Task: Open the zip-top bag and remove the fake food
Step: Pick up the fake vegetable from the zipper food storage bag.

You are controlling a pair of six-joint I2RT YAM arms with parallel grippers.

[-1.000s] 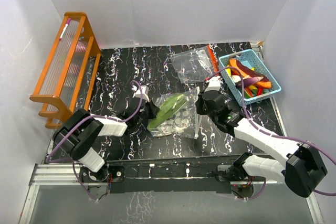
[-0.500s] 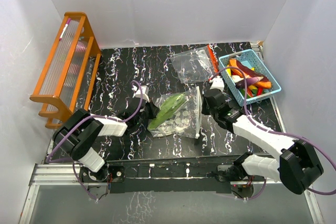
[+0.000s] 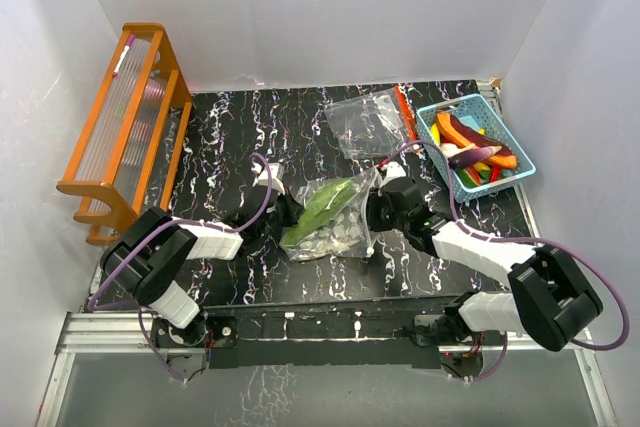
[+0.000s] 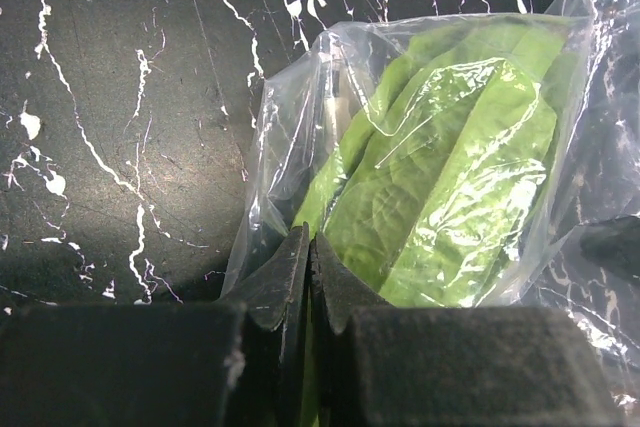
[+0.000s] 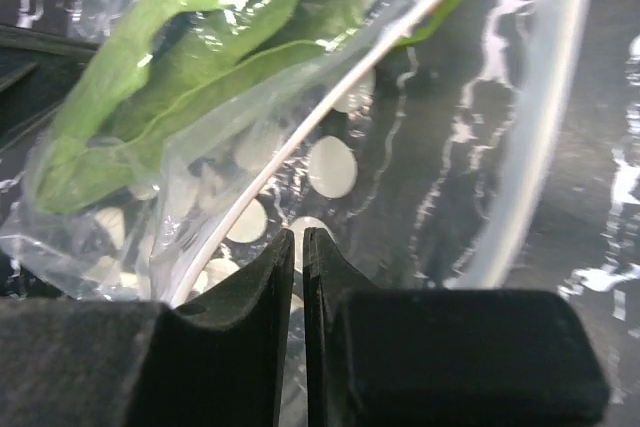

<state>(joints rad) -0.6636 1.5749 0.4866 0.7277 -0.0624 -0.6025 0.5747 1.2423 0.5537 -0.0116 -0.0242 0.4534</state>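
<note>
The clear plastic zip-top bag point(image 3: 335, 219) lay in the middle of the black white-veined marble table point(image 3: 220, 137), between the two arms. The left gripper point(image 4: 310, 247) was clenched on the film at the bag's left end, its jaws pressed tight together. The right gripper point(image 5: 298, 239) sat at the bag's right edge with only a hairline gap between its jaws. Its closed, empty fingertips sat between the two edges of the bag's open mouth.

I judged the step in hand to be the opening: one end anchored, the right fingertips at the mouth. The seal had parted. The next move would call for reaching inside with the right gripper while the left kept its hold.

The bag looked crinkled and glossy, bulging around a long green leafy piece point(image 4: 450, 177) that filled most of it, with small white round discs point(image 5: 330, 167) loose beneath. Far right stood a light-blue plastic basket point(image 3: 455, 105). A second, flat clear bag point(image 3: 365, 122) lay just left of it.
</note>
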